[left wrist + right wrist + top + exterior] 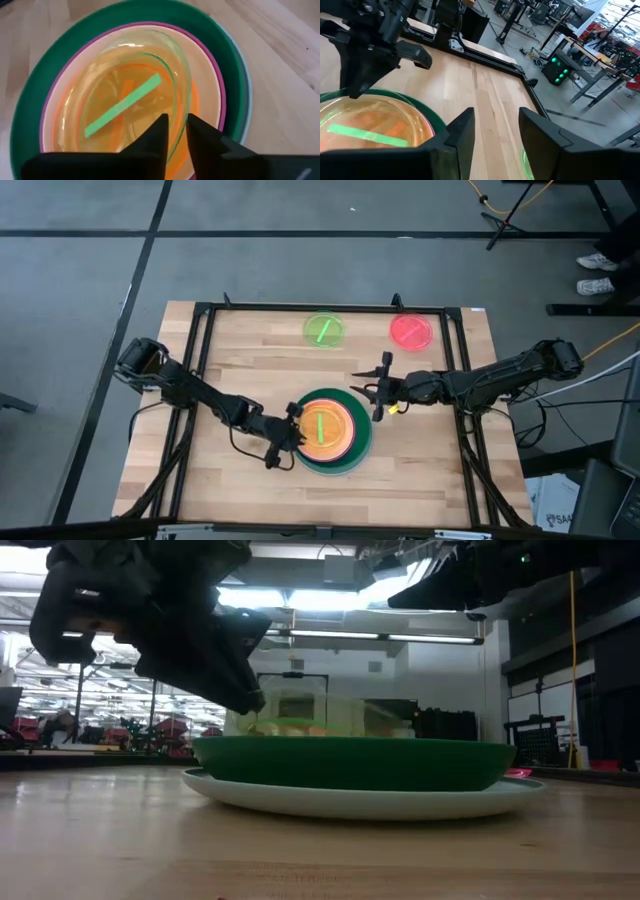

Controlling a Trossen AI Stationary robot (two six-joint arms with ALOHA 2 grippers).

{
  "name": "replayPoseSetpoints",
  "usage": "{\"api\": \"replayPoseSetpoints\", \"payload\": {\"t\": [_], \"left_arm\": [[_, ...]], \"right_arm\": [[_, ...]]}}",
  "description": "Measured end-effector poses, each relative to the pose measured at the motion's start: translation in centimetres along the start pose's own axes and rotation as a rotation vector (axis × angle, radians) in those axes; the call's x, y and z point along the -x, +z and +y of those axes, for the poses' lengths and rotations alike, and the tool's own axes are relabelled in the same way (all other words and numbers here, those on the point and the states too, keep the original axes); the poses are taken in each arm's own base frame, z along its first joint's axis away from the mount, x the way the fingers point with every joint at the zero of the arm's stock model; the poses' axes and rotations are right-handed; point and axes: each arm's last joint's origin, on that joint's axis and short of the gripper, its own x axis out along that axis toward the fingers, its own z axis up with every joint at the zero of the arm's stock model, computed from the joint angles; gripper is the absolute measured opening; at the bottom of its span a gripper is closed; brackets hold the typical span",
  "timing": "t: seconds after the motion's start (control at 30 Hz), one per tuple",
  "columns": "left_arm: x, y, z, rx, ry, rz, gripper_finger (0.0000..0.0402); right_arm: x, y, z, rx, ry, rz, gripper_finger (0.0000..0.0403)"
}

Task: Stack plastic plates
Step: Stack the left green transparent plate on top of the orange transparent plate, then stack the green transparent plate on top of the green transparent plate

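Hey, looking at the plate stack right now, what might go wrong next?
1. The left hand sits at the rim of the clear lime plate topping the stack; pulling away carelessly may drag or tip it off centre.
2. The right hand hovers open close beside the stack, so the arms might bump.
3. The second lime plate and the red plate lie at the far edge, which is a longer reach.

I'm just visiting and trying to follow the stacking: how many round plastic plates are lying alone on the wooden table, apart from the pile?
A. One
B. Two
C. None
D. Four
B: the high view shows only a small translucent lime-green plate and a small red-pink plate lying apart near the far edge of the table, while the others sit in the pile on the large dark green plate.
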Motion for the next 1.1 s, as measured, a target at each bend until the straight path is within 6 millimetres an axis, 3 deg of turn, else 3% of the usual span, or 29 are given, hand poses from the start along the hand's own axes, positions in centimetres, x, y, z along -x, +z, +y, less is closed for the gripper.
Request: {"api": "replayPoseSetpoints", "payload": {"t": [0.27, 0.67, 0.9, 1.1], "left_arm": [[1.8, 0.8, 0.5, 0.165, -0.005, -0.041, 0.011], [5.4, 1.4, 3.5, 0.381, 0.045, -0.089, 0.0118], [5.9, 1.4, 4.4, 0.353, 0.126, -0.097, 0.0118], [5.9, 0.8, 6.6, 0.436, 0.361, -0.079, 0.0118]], "right_arm": [[0.0, 0.0, 0.0, -0.001, 0.001, 0.003, 0.0147], [0.0, -0.1, 0.0, -0.001, 0.002, 0.006, 0.0147], [0.0, -0.2, 0.1, 0.002, 0.004, 0.012, 0.0147], [0.0, -0.1, 0.1, 0.002, 0.004, 0.012, 0.0147]]}}
